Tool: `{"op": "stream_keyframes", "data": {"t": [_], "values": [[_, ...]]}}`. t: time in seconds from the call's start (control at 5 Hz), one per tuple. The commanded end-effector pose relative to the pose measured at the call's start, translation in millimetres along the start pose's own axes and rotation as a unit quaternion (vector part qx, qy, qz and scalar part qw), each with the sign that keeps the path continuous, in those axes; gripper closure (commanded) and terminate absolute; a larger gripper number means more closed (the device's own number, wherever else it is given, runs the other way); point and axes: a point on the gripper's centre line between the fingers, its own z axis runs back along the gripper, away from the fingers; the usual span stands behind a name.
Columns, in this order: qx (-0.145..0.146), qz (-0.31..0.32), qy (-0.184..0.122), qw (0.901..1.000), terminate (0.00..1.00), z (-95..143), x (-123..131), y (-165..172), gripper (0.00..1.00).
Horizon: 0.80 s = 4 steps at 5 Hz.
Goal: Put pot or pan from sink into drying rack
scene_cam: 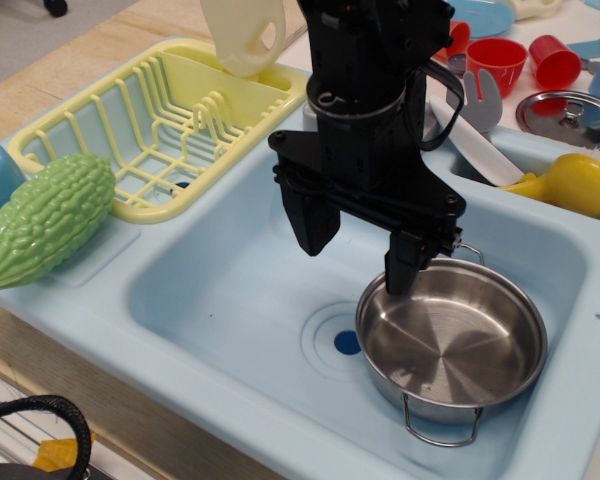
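The shiny steel pot (455, 345) with two wire loop handles sits in the right part of the light blue sink (230, 290), next to the round drain hole (346, 343). My black gripper (358, 250) hangs open above the sink. Its right finger (400, 268) is just over the pot's left rim and its left finger (310, 222) is outside the pot. It holds nothing. The pale yellow drying rack (165, 125) stands at the sink's back left with nothing in its slots.
A green bumpy gourd (45, 220) lies left of the sink. A cream jug (245, 35) stands at the rack's far end. A yellow object (575, 183) rests in the side basin. Red cups (500, 60) and a steel lid (570, 115) lie behind.
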Motion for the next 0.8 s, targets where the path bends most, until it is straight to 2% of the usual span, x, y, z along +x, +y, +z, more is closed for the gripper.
{"op": "stream_keyframes", "data": {"t": [0.0, 0.2, 0.4, 0.6], "values": [[0.0, 0.0, 0.0, 1.0, 0.0, 0, 0, 0, 0.0], [-0.009, -0.004, 0.003, 0.9999, 0.0, -11, 0, -6, 0.0], [-0.005, -0.016, 0.008, 0.9998, 0.0, -18, 4, -7, 0.0], [-0.018, -0.023, 0.019, 0.9994, 0.0, -30, 5, -7, 0.0]]}}
